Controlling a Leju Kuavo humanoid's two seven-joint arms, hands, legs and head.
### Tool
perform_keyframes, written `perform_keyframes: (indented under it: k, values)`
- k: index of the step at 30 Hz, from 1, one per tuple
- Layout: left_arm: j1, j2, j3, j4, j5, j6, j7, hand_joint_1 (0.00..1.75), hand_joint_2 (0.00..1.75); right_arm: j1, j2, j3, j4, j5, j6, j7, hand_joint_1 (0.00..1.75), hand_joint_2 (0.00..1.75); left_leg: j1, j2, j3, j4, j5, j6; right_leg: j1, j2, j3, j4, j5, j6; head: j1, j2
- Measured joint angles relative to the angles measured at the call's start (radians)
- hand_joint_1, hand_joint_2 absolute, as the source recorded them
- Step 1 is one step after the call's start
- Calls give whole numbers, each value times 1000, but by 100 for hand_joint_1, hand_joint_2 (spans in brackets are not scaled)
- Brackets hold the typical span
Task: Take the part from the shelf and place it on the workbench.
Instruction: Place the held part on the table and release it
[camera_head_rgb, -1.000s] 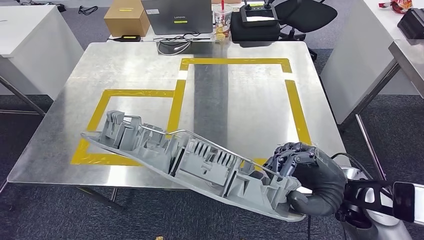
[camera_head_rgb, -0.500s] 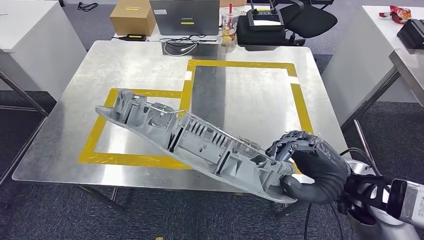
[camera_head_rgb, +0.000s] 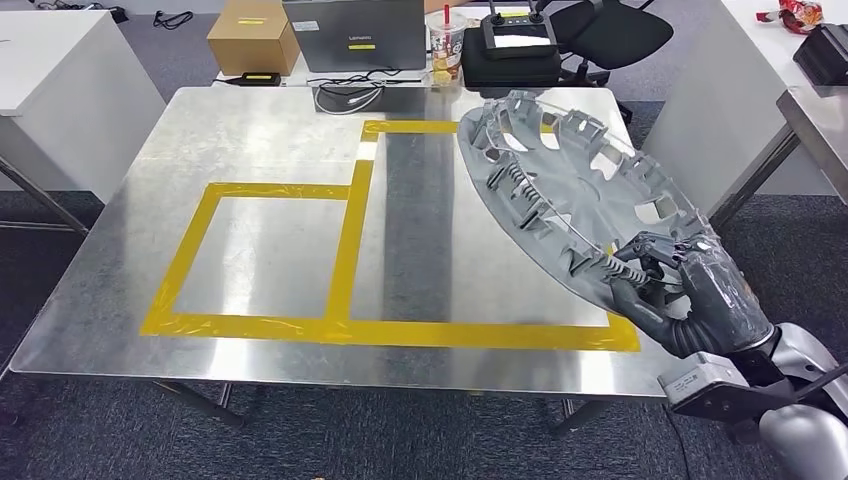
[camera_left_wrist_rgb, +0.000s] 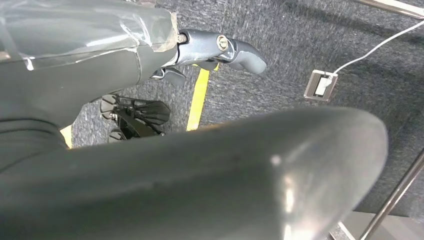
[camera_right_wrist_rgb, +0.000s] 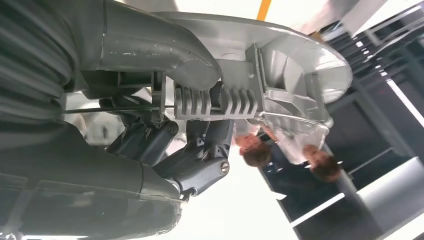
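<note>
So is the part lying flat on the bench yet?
No. The part is tilted, raised over the bench, its near rim gripped by the right hand.

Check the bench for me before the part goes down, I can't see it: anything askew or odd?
Nothing looks damaged or spilled. The grey part is not down yet: the right robot hand grips it by its rim, tilted over the workbench's right side. The yellow tape outlines lie flat and intact.

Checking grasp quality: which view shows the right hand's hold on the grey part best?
Right wrist view: the right hand shows close up, fingers against the grey part's ribs. Head view shows the whole part tilted over the workbench, the grip small. Left wrist view shows floor.
</note>
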Motion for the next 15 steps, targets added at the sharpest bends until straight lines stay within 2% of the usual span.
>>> perform_keyframes:
  k: [1,3,4,5,7,9,10,11,13,14,15]
  values:
    - [0,-1,0,0,0,0,0,0,0,4,0,-2,0,-1,0,0,175,175,0,1,13,-37,29,2,1,1,2,0,-2,1,0,0]
    - [0,-1,0,-4,0,0,0,0,0,9,0,-7,1,-1,0,1,175,175,-2,1,78,-183,102,14,2,2,7,-1,-5,3,1,0]
    - [-1,-1,0,-7,0,0,0,0,0,10,-1,-8,1,-2,0,1,175,175,-5,1,107,-244,124,22,3,2,8,-1,-6,6,1,0]
    - [-1,-1,0,-9,0,0,0,0,0,11,0,-9,2,-2,0,1,175,175,-9,1,124,-280,134,28,4,2,7,-2,-7,9,0,0]
    - [-1,-1,0,-13,0,0,1,0,0,13,-1,-10,1,-2,0,0,175,175,-15,2,130,-295,133,37,4,2,7,-5,-7,21,0,0]
    - [0,-2,0,-16,0,0,1,0,0,14,-2,-13,1,-2,0,0,175,175,-12,2,142,-313,142,48,5,-2,3,4,-15,28,1,0]
    - [0,-3,0,-16,0,0,1,0,0,14,-3,-15,1,0,0,1,175,175,-10,3,149,-323,147,54,6,-4,-9,29,-29,27,2,0]
    - [-1,-4,0,-16,-1,0,0,0,0,15,-3,-17,1,10,-1,8,175,175,-8,4,156,-330,151,58,7,-6,-33,78,-52,22,4,0]
    - [-2,-5,0,-16,-6,-1,-1,0,0,16,-6,-18,4,48,-3,28,175,175,-12,4,156,-332,152,62,7,-7,-101,217,-107,14,5,0]
    - [-2,-6,0,-16,-8,-1,-2,0,0,17,-9,-18,9,72,-4,39,175,175,-13,4,156,-331,151,62,6,-7,-130,272,-123,16,5,0]
    - [-2,-6,0,-16,-10,-2,-3,0,0,17,-15,-18,17,90,-4,47,175,175,-15,3,156,-330,150,62,5,-7,-141,291,-123,21,5,0]
